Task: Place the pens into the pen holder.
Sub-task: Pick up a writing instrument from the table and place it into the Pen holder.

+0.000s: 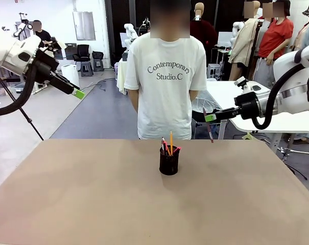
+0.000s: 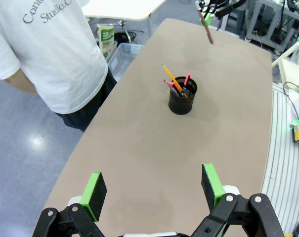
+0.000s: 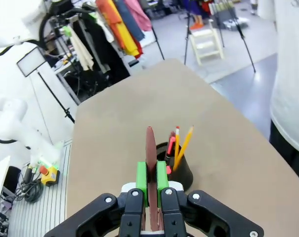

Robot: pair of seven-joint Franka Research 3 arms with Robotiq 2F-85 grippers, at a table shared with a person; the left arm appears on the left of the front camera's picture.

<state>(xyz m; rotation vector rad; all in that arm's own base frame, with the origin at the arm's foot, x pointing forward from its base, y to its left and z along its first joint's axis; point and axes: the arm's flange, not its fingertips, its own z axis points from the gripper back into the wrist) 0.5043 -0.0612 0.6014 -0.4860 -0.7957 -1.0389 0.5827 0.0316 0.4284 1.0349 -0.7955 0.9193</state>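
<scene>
Because the yellow pencil (image 1: 171,142) and the black pen with pink-red end (image 1: 175,150) already stand in the pen holder (image 1: 169,162) mid-surface, only the reddish-brown pen (image 1: 209,126) is left. The right tool (image 1: 207,118) pinches it shut, hanging near-upright, raised beside the holder, likely for a straight drop. The left tool (image 1: 80,94) waits gaping and empty, well clear.

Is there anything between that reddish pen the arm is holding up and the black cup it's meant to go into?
Nothing visible blocks it. The right gripper holds the reddish-brown pen in the air, right of the pen holder, with bare table between. The cup already holds a yellow pencil and other pens, leaving less free room.
</scene>
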